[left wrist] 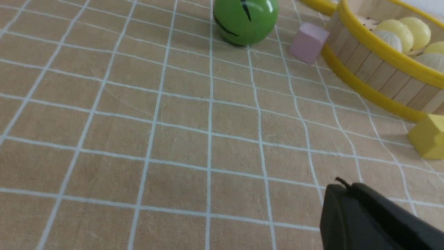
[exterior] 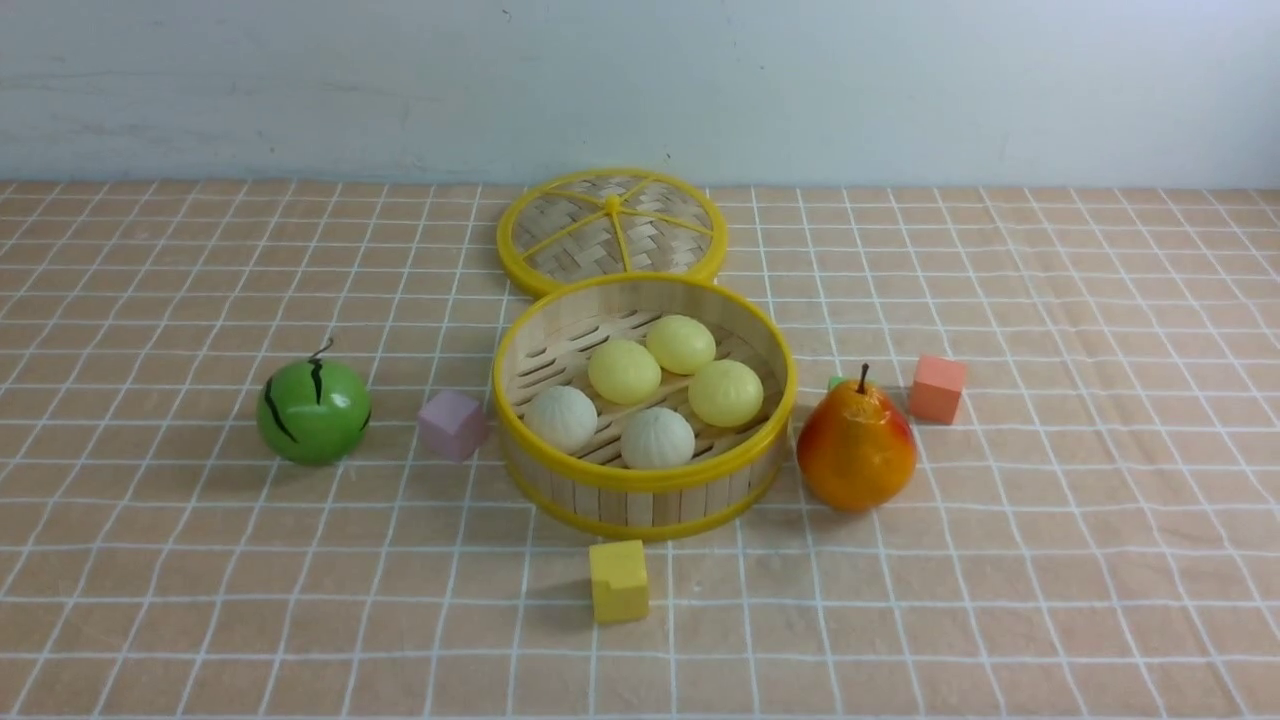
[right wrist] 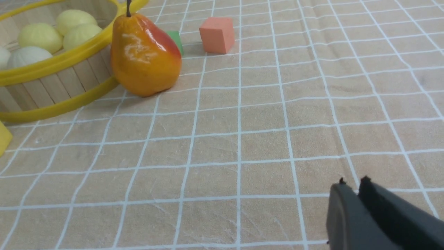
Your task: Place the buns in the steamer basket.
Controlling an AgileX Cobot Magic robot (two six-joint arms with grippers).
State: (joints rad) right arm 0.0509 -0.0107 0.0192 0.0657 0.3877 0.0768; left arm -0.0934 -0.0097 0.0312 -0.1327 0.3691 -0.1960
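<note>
Bamboo steamer basket (exterior: 645, 470) holds all five buns (exterior: 624, 371), the job apparently finished, as the left hand (left wrist: 341, 194) and right hand (right wrist: 352, 194) hang closed, gripping nothing.

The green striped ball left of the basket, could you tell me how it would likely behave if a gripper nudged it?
The green striped ball is round and glossy, so it would probably roll and slip between pads. The pink cube might stop it.

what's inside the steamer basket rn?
Steamer basket holds five buns on its slatted floor: three pale yellow, two off-white. Floor beneath them is bare.
</note>
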